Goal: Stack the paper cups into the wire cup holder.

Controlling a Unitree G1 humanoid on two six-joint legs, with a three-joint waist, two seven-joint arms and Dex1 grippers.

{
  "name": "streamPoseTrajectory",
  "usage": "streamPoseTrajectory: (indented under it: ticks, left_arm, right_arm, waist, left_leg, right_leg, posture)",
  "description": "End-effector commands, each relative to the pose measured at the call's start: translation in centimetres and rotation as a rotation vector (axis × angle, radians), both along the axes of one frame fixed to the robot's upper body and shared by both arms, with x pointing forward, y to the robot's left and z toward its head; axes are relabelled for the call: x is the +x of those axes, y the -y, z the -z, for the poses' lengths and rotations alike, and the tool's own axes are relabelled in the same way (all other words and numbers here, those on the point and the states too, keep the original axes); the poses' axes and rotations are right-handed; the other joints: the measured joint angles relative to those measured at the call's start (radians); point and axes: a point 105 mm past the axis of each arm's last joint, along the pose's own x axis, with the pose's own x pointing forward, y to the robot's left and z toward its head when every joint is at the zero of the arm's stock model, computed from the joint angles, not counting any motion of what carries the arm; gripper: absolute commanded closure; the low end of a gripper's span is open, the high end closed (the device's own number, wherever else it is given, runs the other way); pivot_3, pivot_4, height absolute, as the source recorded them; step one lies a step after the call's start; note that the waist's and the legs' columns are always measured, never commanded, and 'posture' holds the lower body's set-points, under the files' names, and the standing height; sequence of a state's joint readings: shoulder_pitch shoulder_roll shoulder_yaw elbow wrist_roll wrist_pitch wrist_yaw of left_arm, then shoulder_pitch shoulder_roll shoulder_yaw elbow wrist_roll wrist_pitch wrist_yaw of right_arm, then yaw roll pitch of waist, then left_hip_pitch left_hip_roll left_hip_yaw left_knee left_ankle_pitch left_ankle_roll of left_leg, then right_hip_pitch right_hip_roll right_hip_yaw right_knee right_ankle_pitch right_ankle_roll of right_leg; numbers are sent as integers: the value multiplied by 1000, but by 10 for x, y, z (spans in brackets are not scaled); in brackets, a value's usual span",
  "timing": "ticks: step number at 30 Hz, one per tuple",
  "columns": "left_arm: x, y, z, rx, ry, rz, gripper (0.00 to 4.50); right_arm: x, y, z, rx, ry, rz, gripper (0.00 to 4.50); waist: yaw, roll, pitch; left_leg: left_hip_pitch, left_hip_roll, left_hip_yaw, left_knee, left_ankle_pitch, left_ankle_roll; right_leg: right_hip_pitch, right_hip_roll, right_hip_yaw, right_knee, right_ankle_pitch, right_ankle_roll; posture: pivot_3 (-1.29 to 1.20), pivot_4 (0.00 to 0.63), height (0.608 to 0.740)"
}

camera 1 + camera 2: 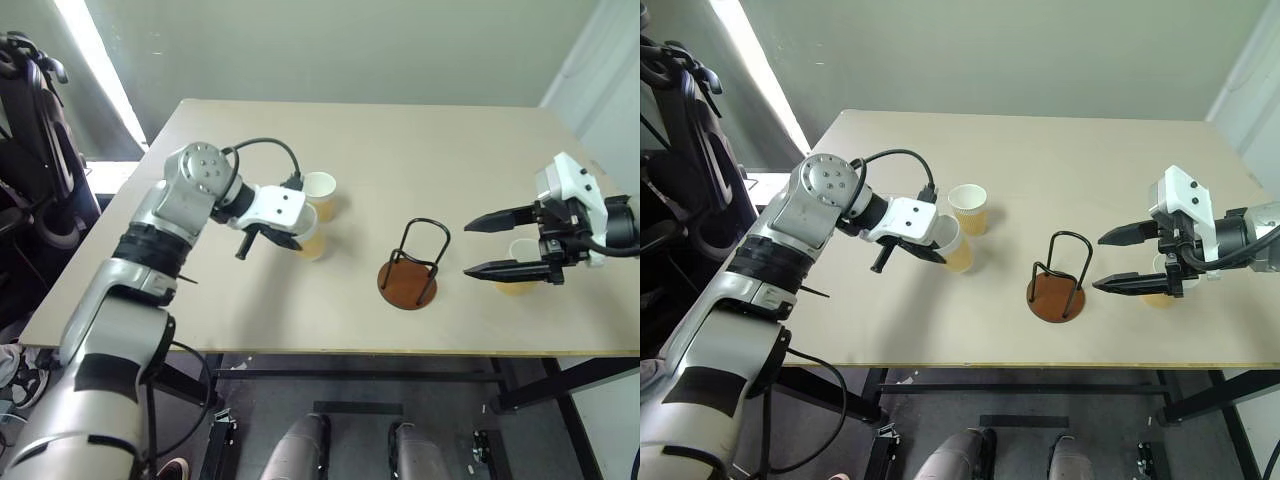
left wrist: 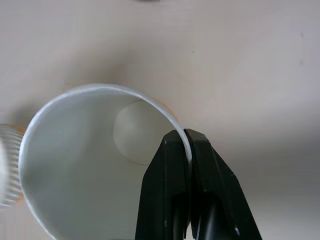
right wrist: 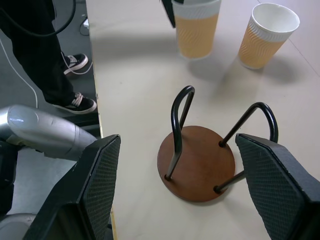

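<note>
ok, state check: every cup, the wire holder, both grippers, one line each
held paper cup: upright, rim pinched by the left gripper, shut on its wall
second paper cup: upright on the table, free, beside the held one
third paper cup: on the table behind the right gripper, partly hidden
wire cup holder: upright, empty
right gripper: open, holding nothing, near the holder

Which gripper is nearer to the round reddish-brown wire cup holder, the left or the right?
The right. The right gripper, open, hovers just beside the wire cup holder. The left gripper is farther away, shut on the rim of a tan paper cup.
</note>
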State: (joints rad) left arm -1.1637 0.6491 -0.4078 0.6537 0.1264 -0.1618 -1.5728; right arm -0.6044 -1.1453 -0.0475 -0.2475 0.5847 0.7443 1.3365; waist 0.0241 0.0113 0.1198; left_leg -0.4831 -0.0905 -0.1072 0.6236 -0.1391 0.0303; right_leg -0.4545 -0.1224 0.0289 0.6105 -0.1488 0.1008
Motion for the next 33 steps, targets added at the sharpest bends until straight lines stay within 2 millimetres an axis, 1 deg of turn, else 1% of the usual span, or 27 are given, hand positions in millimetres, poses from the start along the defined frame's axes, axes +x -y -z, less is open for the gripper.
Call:
streamPoseTrajectory:
  ticks: [1,3,4,6,10,13,15,20,25,28,33]
  left_arm:
    - [-2,12,-26,-62,11,45,4454]
    - [-1,26,-35,-93,14,73,4454]
    - [0,36,-41,-112,20,96,4454]
    - [1,48,-48,-133,24,123,4454]
    - [-1,80,-70,-209,36,187,4454]
    - [-3,91,-79,-230,35,223,4454]
    - [-8,102,-88,-251,36,263,4454]
    - [-15,115,-97,-280,35,316,4454]
    - [-24,125,-98,-298,26,371,4454]
    - [-30,132,-100,-313,-3,401,4454]
    - [-38,137,-99,-303,-32,436,4454]
  right_arm:
    - [-1,7,-12,-24,66,9,764]
    - [0,11,-15,-30,71,24,764]
    - [1,13,-17,-32,76,30,764]
    - [2,14,-19,-34,81,33,764]
    - [1,16,-21,-47,87,43,764]
    - [-1,18,-22,-53,86,48,764]
    - [-3,24,-22,-73,83,66,764]
    - [-8,37,-27,-106,85,113,764]
    - [-11,42,-30,-112,88,137,764]
    - [-17,44,-30,-119,82,153,764]
    - [-23,49,-31,-125,83,184,764]
  waist:
    - [1,0,0]
    - [2,0,0]
    - [5,0,0]
    - [8,0,0]
    - [6,0,0]
    - [6,0,0]
    - [6,0,0]
    - [6,-1,0]
    - [6,-1,0]
    - [9,0,0]
    - [12,0,0]
  left_leg:
    - [-1,0,0,1,0,0]
    - [-3,0,0,3,-1,1]
    - [-3,0,0,5,-1,2]
    - [-5,-1,0,6,-1,3]
    - [-5,-1,1,6,-2,4]
    - [-5,-1,1,6,-3,4]
    - [-5,-1,1,6,-4,5]
    - [-6,-1,3,7,-7,9]
    - [-7,-1,4,12,-10,16]
    - [-9,-1,5,18,-13,19]
    - [-11,-1,7,25,-17,23]
  right_leg:
    - [0,0,0,0,0,0]
    - [0,0,0,0,0,1]
    - [0,0,0,0,1,1]
    - [0,0,0,-1,1,1]
    - [0,-1,1,-1,1,1]
    - [0,-1,0,-1,0,4]
    - [0,-1,1,-1,-1,6]
    - [0,-2,1,-2,-4,11]
    - [0,-2,1,-1,-7,15]
    - [1,-2,1,-1,-8,18]
    - [1,-3,2,-1,-6,24]
  posture:
    - [0,150,740]
    - [0,150,740]
    - [0,150,740]
    - [0,150,740]
    - [0,150,740]
    - [0,150,740]
    - [0,150,740]
    - [0,150,740]
    - [0,150,740]
    - [0,150,740]
    - [0,150,740]
